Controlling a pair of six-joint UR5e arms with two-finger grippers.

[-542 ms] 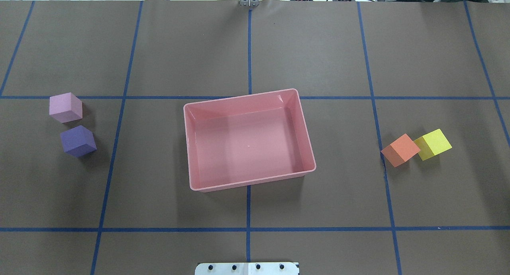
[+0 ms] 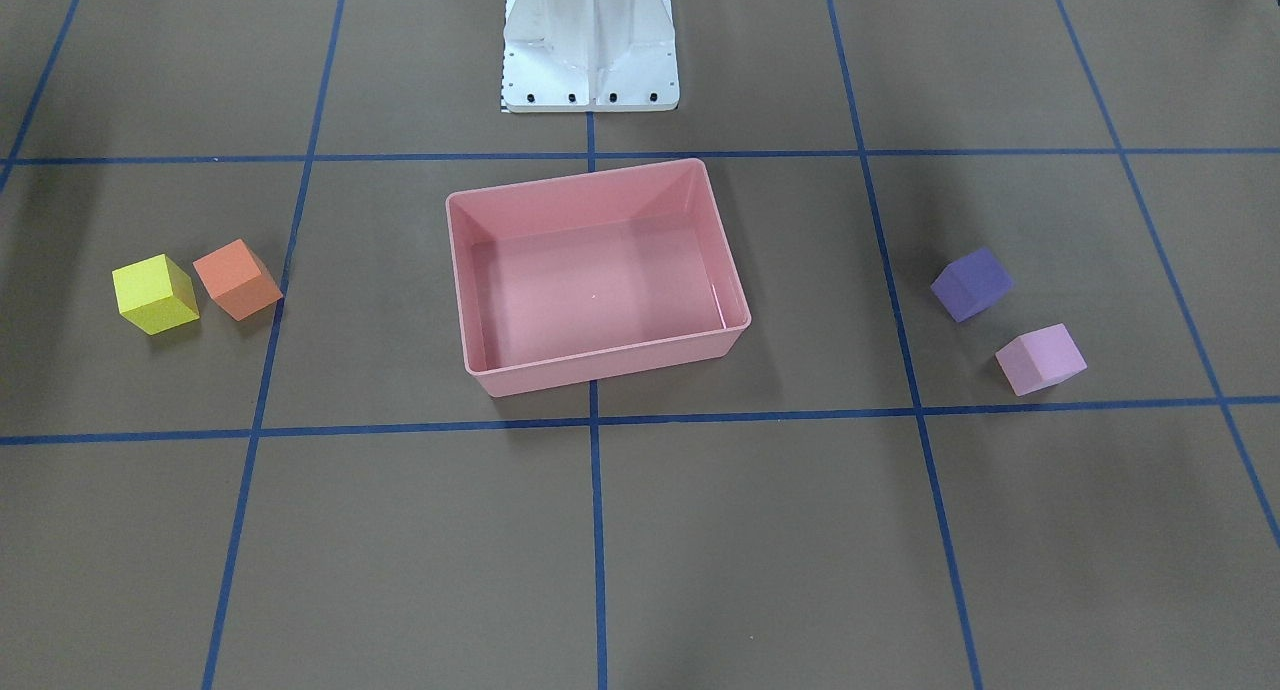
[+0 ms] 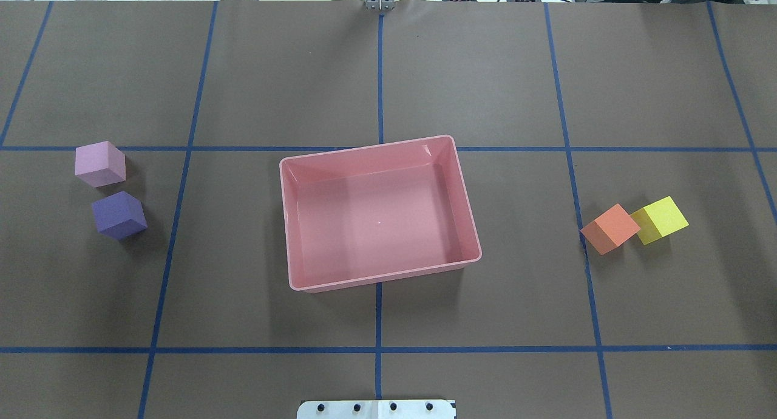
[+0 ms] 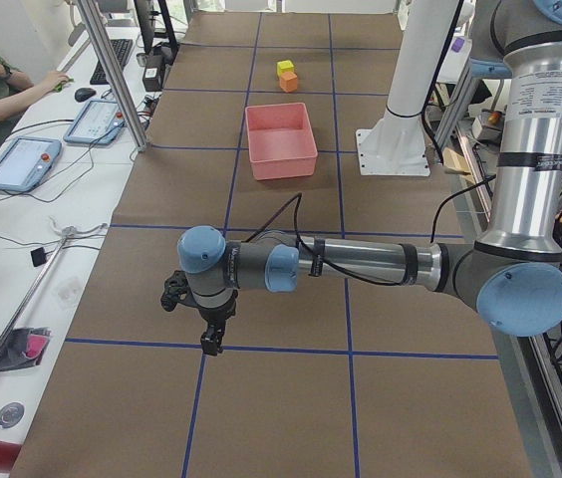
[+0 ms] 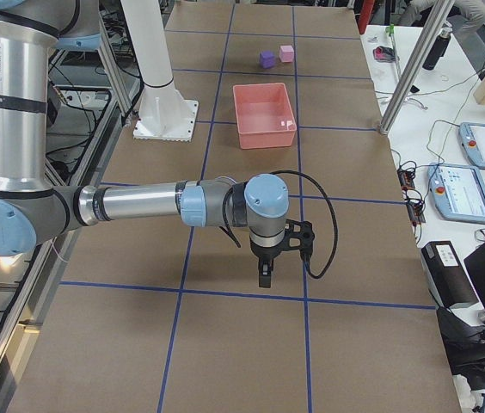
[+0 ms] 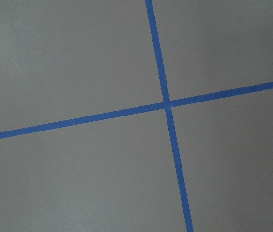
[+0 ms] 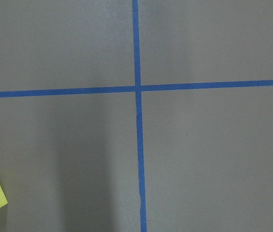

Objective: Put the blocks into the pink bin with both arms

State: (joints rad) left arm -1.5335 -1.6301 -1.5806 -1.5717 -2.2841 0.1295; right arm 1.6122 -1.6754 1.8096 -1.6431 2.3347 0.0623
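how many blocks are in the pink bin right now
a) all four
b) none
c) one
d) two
B: the pink bin is bare inside. The light pink block and purple block sit outside it on one side, and the orange block and yellow block outside it on the other.

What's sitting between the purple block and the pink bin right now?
No object. The overhead view shows only brown paper and one blue tape line between the purple block and the pink bin.
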